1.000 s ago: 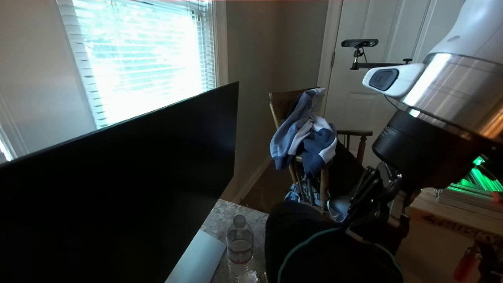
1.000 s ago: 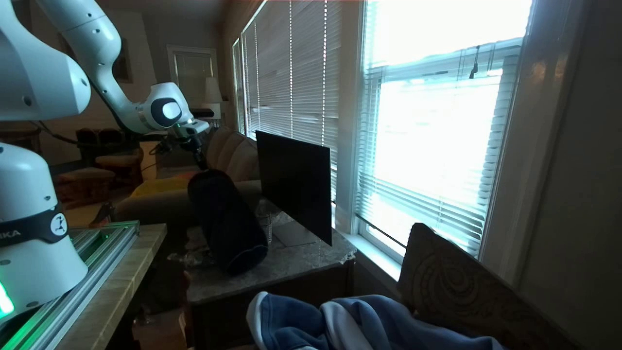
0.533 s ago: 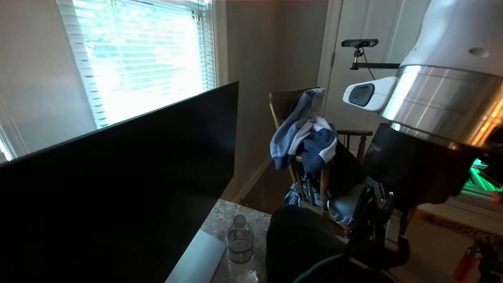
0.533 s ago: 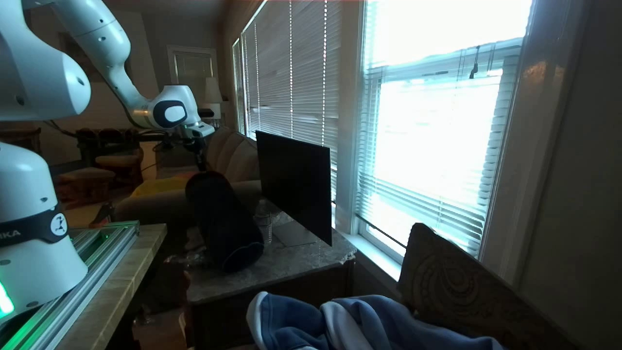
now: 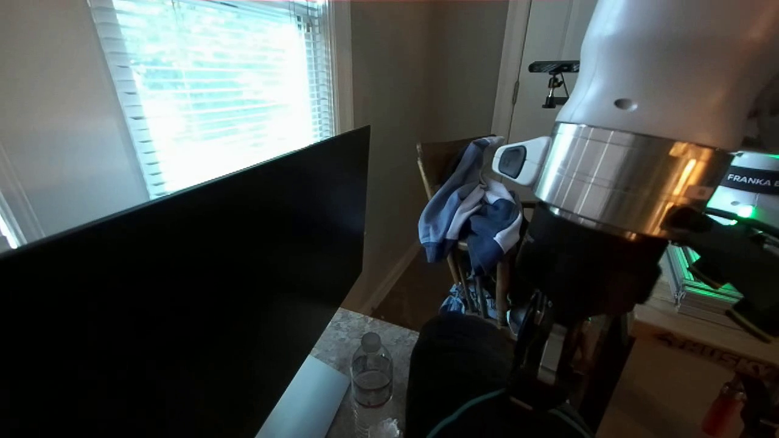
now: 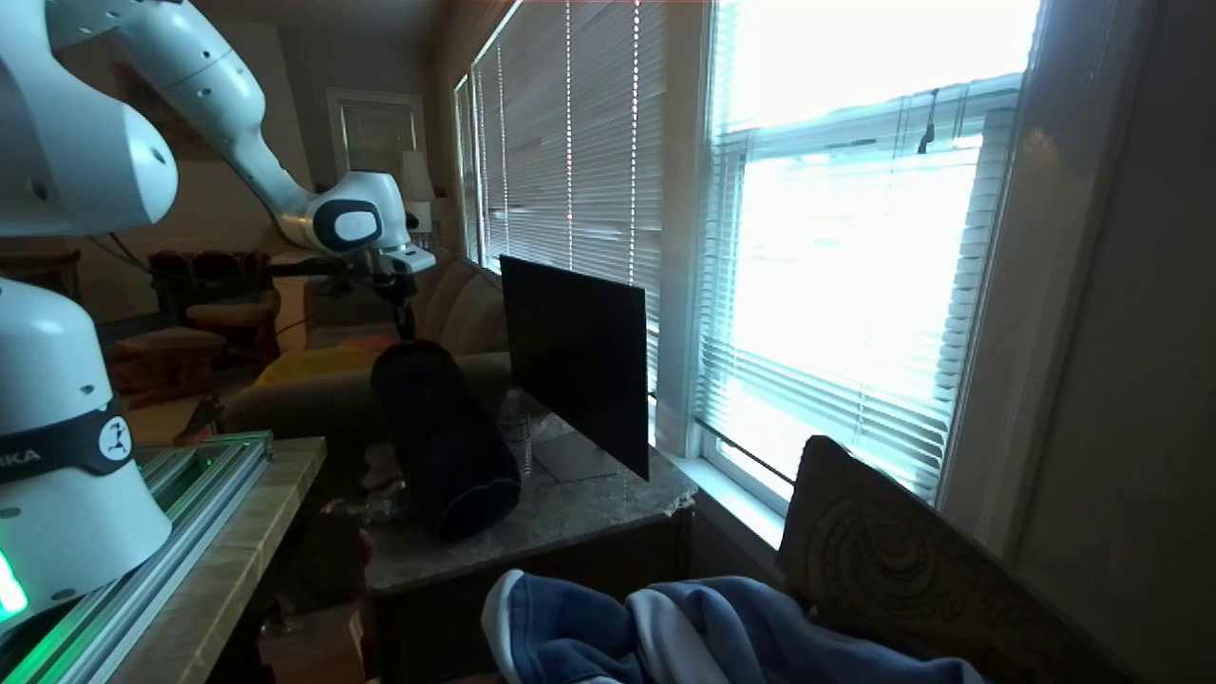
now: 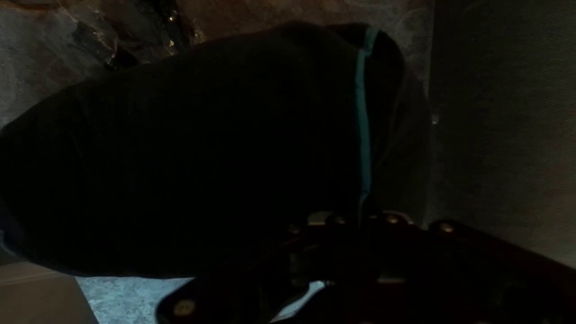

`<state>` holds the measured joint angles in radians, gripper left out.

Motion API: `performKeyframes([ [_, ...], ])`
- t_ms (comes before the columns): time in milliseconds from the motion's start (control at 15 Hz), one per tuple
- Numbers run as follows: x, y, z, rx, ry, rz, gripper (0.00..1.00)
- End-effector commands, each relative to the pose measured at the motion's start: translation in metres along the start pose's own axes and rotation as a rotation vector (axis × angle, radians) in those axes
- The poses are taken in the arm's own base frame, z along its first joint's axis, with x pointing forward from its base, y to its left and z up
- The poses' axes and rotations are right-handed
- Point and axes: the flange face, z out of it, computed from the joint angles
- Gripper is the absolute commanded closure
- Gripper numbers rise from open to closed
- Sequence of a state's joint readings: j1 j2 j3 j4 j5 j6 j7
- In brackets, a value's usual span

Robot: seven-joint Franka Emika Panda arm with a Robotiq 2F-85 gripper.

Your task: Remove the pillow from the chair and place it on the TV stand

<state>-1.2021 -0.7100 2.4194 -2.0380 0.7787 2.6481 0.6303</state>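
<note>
Below the gripper (image 6: 407, 332) spreads the mottled surface (image 6: 575, 510), the dark screen (image 6: 575, 370) to one side. The black pillow (image 6: 442, 442) slants from the gripper down over the surface, contact unclear; the gripper appears pinched on its upper end. Placing seems in hand: next, lower the pillow until the surface bears it, then release, keeping off the bottle (image 5: 372, 378) on the gripper's screen side.

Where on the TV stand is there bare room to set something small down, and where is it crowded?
Bare: the strip of TV stand along the edge facing the blue-and-white garment, bordered by the dark pillow and the flat silver panel. Crowded: around the bottle, between pillow and panel, and the pillow's other side, where crumpled clear plastic lies.
</note>
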Motion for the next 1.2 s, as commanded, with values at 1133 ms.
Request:
performKeyframes([
  [1133, 0.021, -0.009, 0.06, -0.075, -0.028, 0.138, 0.98],
])
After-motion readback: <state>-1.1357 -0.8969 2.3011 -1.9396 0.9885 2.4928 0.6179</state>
